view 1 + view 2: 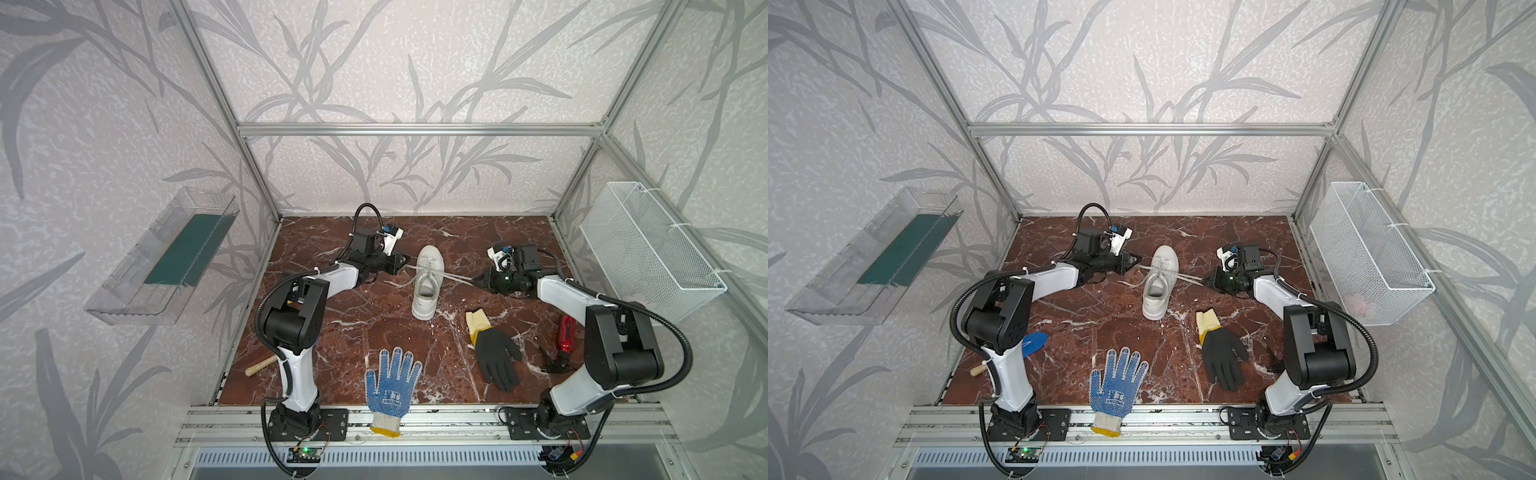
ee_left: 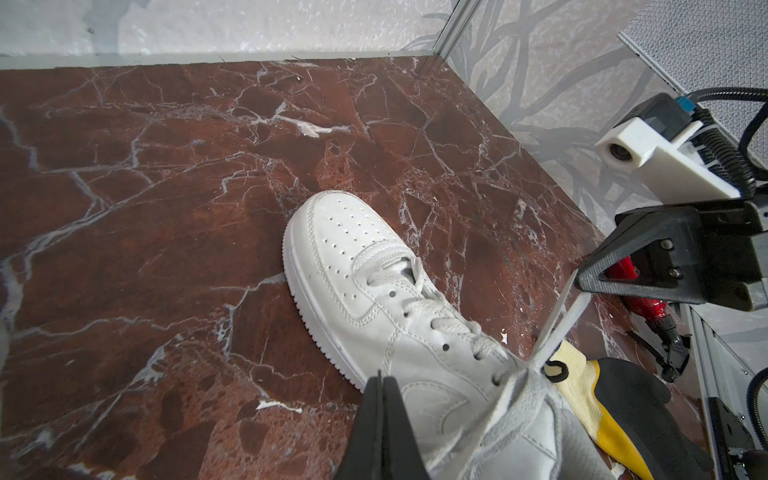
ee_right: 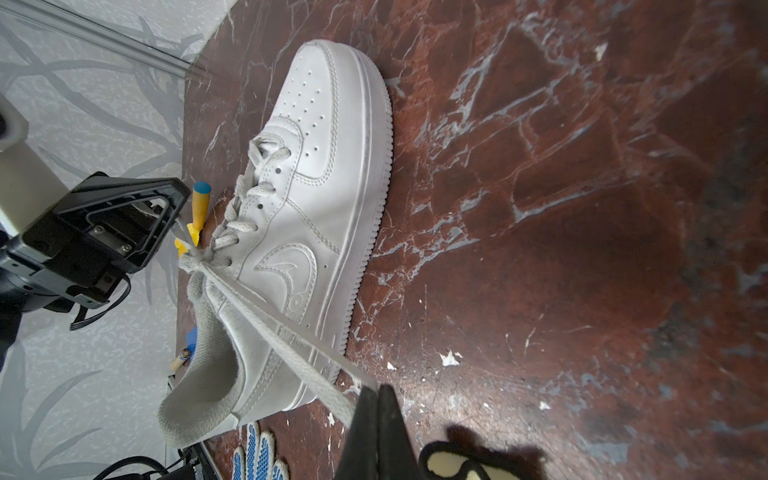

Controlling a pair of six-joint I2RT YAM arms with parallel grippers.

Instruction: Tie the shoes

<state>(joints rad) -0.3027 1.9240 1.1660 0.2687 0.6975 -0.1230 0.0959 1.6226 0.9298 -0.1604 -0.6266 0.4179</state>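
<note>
Both top views show sneaker (image 1: 427,291) between jaws clamping its laces (image 1: 455,277).

The shoe (image 3: 316,174) bears a stitched swoosh emblem (image 3: 286,270) on its side, with no lettering that can be read. The dotted glove (image 1: 392,374) carries a blue block logo (image 1: 392,395) with a line of letters beneath, too small to read.

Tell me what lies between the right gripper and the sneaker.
Only white lace, stretched from the shut right gripper to the sneaker, over bare tabletop; both top views and the right wrist view show it.
</note>
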